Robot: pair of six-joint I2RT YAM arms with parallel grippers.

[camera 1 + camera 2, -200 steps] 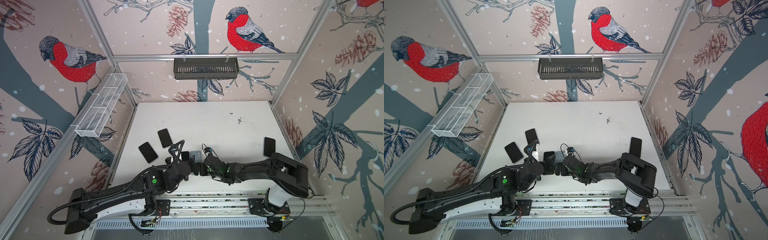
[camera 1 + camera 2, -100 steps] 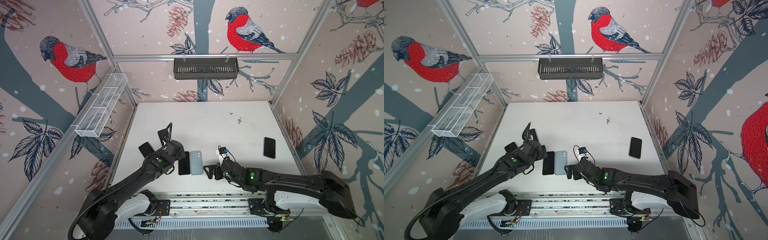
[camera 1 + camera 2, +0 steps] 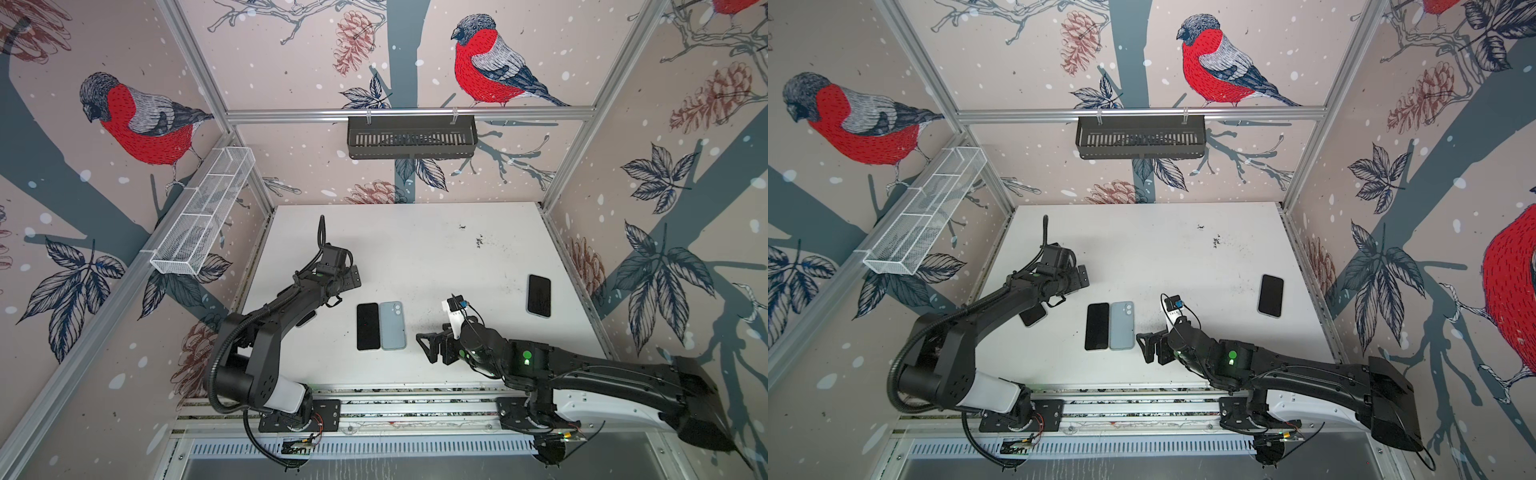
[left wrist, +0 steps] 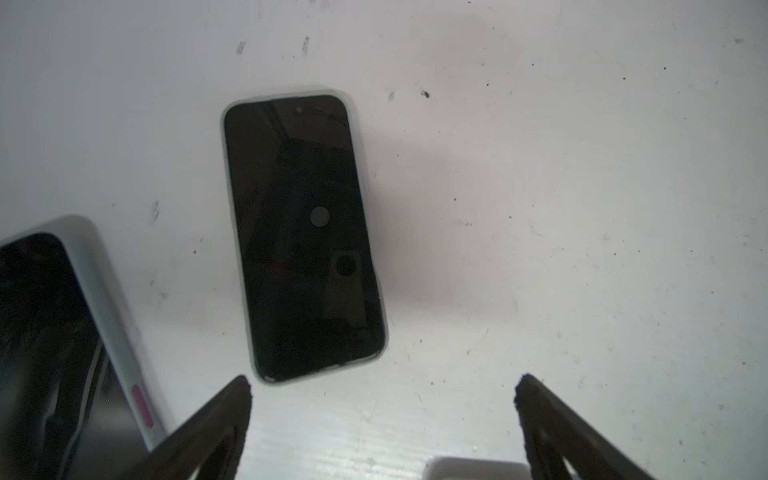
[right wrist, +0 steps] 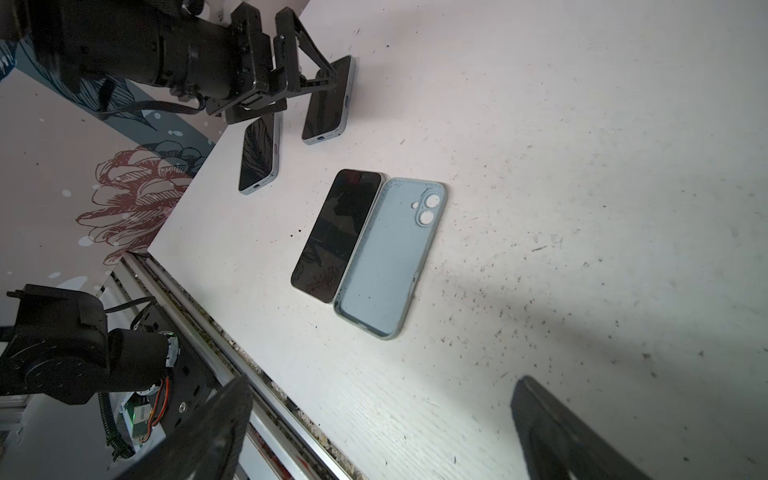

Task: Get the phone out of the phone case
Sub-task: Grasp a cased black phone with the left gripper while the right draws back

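Black left fingers (image 4: 224, 419) are hanging spread wide, holding nothing, above a cased phone (image 4: 305, 237) at mid-left of the top views. Bare phone (image 3: 368, 326) is lying screen-up at centre frame on the white bench (image 3: 415, 249), out of and touching the pale-blue case (image 3: 392, 326) on its right. Right fingers (image 5: 552, 428) are hovering near the case, also spread and empty. Another cased phone (image 3: 539, 295) is lying at far right, well apart.

My left gripper (image 4: 382, 384) hangs w/ jaws wide apart, nothing between them; that arm's bent at the elbow, wrist tipped down. My right gripper (image 3: 427, 348) is spread wide too, empty, pointing left; that arm's stretched out low from the right
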